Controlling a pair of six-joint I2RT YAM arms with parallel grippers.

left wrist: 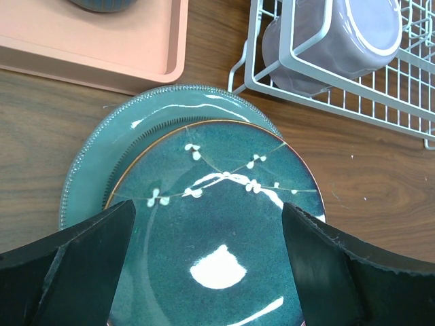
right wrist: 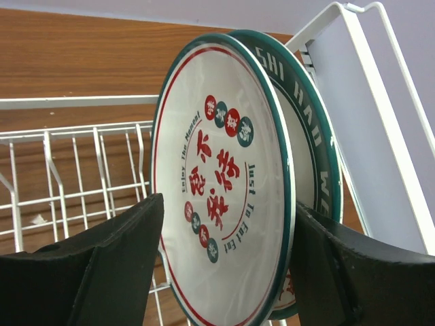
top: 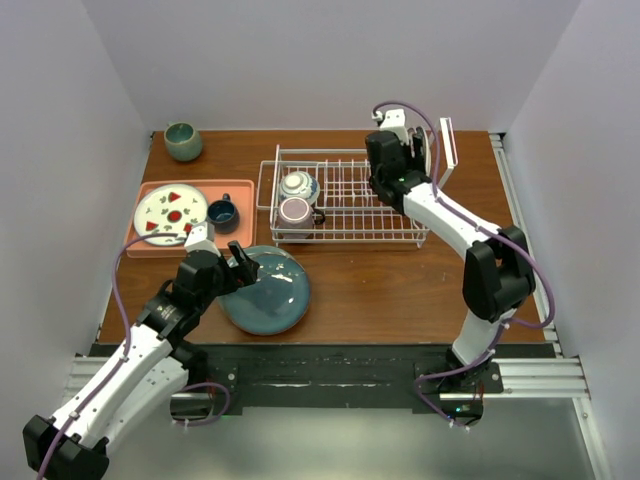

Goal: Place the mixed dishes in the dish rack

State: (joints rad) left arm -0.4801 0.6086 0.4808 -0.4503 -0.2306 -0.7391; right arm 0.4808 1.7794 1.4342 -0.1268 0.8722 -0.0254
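**A:** What can you read on the dishes?

**B:** The white round plate with a thin teal edge and a red ring (right wrist: 224, 176) says "Enjoy the Moment!" and "Just To Eat Eat", set around red and teal Chinese characters. Behind it, the white plate with a broad teal rim (right wrist: 314, 142) shows "SHI HAO" in white capitals. More white letters show further down that rim.

**A:** Where do they stand?

**B:** Both are upright at the right end of the white wire dish rack (top: 345, 195), just beside its tall end piece (right wrist: 353, 102). At the left end sit the small blue-and-white patterned bowl (top: 298, 185) and, on its near side, the opaque pinkish mug (top: 296, 211).

**A:** And the right hand?

**B:** The right hand (right wrist: 228, 204) is released, its fingers spread wide on either side of the front plate. Whether they touch it I cannot tell.

**A:** The left?

**B:** The left hand (left wrist: 209, 207) is spread wide too, grasping nothing. It is above a dark teal plate with white blossom marks (left wrist: 217, 224), which is stacked on a larger teal plate with a beaded rim (left wrist: 88, 163). Both lie on the brown wooden surface (top: 400, 290), on the near side of the rack. Left of the rack, on the far side of the plates, lies the flat salmon-pink tray (left wrist: 136, 54).
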